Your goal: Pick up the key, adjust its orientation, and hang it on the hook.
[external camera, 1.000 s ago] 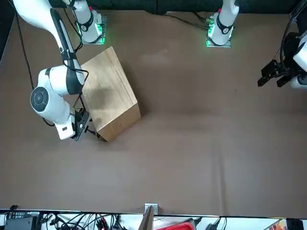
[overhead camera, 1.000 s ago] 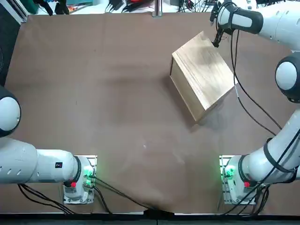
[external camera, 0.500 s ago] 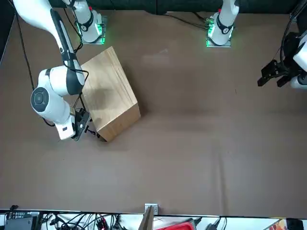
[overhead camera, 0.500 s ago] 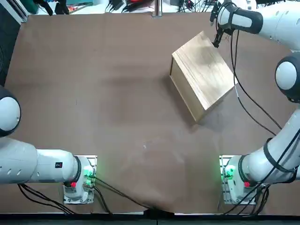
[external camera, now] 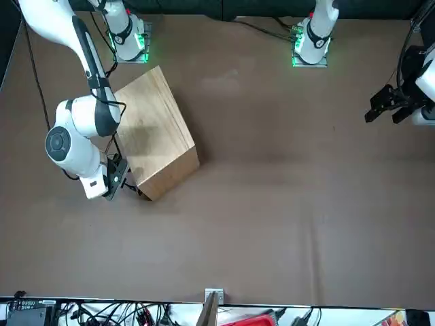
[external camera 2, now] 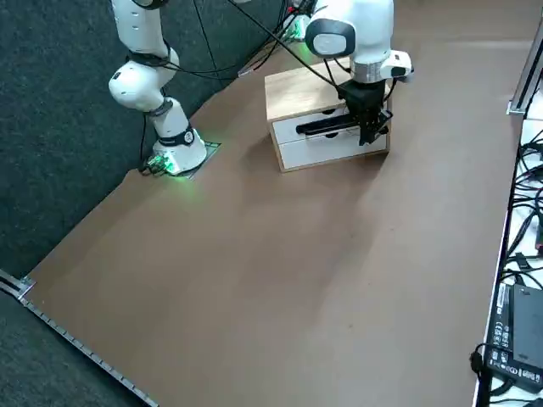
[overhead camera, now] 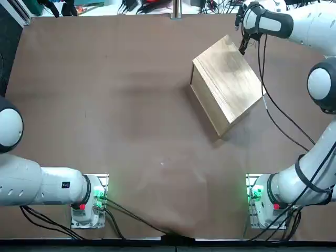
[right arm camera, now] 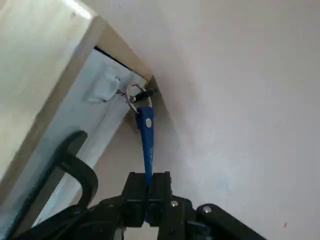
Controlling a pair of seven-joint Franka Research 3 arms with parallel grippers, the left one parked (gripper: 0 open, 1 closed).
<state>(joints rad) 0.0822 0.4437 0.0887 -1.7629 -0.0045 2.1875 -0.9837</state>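
Note:
In the right wrist view, the key (right arm camera: 146, 135) is a thin blue strip with a metal ring at its far end. My right gripper (right arm camera: 147, 181) is shut on its near end. The ring sits right at the small white hook (right arm camera: 107, 85) on the white drawer front of the wooden box (right arm camera: 35, 60); I cannot tell whether it is looped over it. From overhead, the gripper (overhead camera: 242, 47) hangs at the far right corner of the box (overhead camera: 227, 84). The side view has the gripper (external camera 2: 371, 129) in front of the drawer face, and the key is too small to make out there.
A black drawer handle (right arm camera: 75, 160) runs along the white front close beside my fingers. The box (external camera: 155, 139) stands at an angle on the brown table (overhead camera: 115, 105). Cables and devices (overhead camera: 142, 5) line the far table edge. Green-lit arm bases (overhead camera: 258, 195) sit at the near edge.
The right gripper has shifted only slightly at the box's far corner. The box has not moved.

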